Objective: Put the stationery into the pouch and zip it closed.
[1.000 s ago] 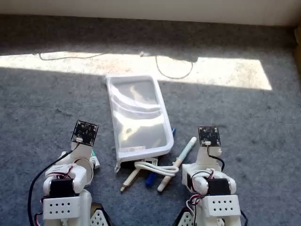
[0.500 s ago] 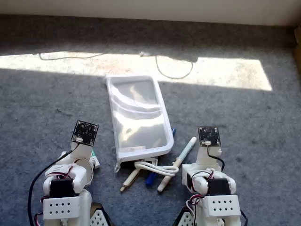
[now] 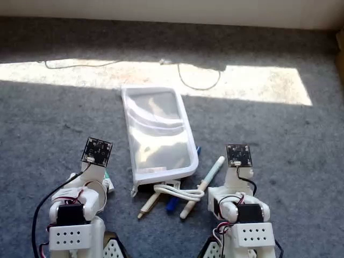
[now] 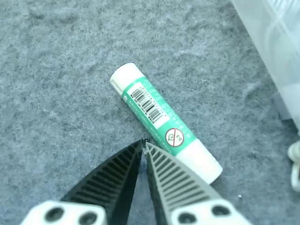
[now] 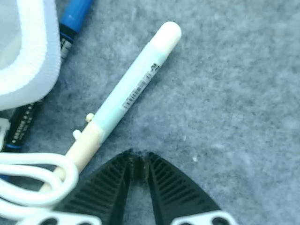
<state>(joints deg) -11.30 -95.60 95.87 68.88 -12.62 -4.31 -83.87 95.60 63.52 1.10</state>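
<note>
A clear pouch [image 3: 158, 134] with a white zip edge lies flat on the grey carpet between the two arms. At its near end lie a pale green pen [image 3: 203, 185] [image 5: 123, 93], a blue pen [image 3: 173, 202] [image 5: 74, 14], a cream pen [image 3: 149, 205] and a white cord loop [image 3: 173, 191] [image 5: 33, 180]. A green and white glue stick [image 4: 164, 120] [image 3: 108, 183] lies beside the left arm. My left gripper [image 4: 143, 142] is shut with its tips just at the glue stick. My right gripper [image 5: 138, 157] is shut, close beside the pale green pen.
A thin cable [image 3: 196, 83] runs across the sunlit strip of carpet beyond the pouch. A pale wall edge [image 3: 172, 11] borders the far side. Open carpet lies to the left and right of both arms.
</note>
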